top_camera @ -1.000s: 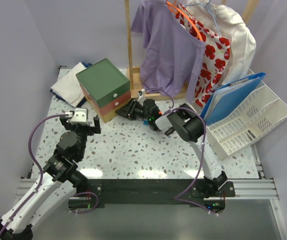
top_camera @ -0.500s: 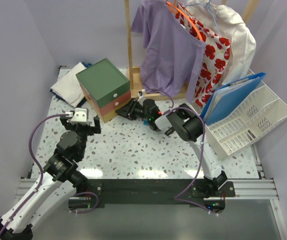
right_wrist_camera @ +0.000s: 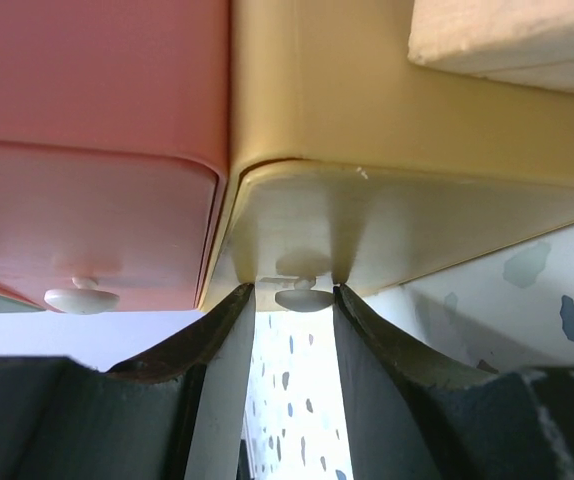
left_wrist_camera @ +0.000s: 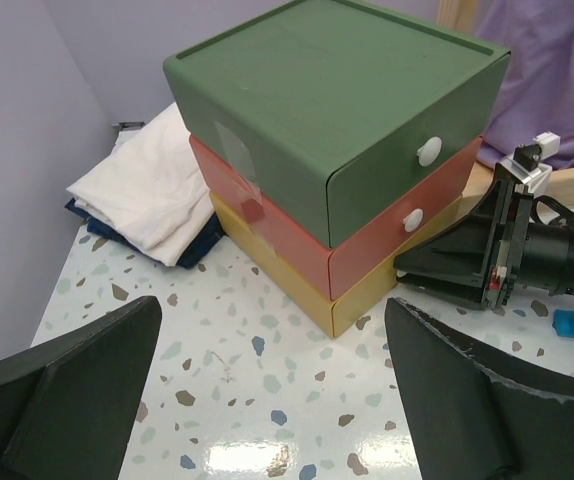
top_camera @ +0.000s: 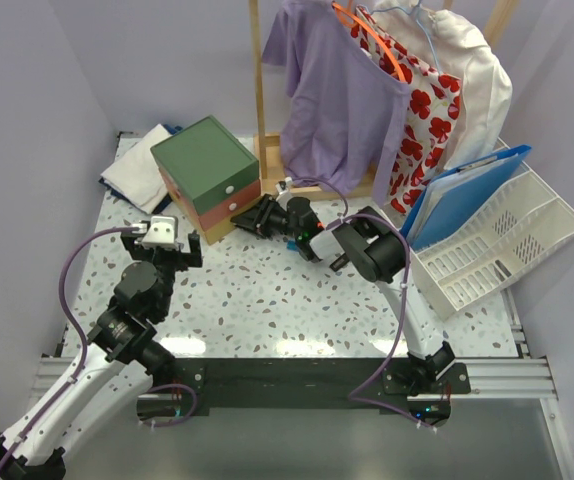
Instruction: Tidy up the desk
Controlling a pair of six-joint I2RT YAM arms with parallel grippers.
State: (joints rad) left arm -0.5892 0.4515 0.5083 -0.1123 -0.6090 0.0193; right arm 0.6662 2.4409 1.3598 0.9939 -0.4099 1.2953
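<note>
Barely shifted leftward, right fingers sit narrowly spread either side of the white knob on the yellow drawer; left fingers hang wide apart above the surface.

I'm looking down on the desk, a large flat white tabletop scattered with small multicoloured terrazzo speckles (grey, blue, brown and rust flecks, mostly). It lies level and stretches away from me across most of the overhead view. A black bar runs along its front edge, and the aluminium frame shows at both ends of that bar. The surface looks glossy, I think, judging by the bright patches of glare near the front.
</note>
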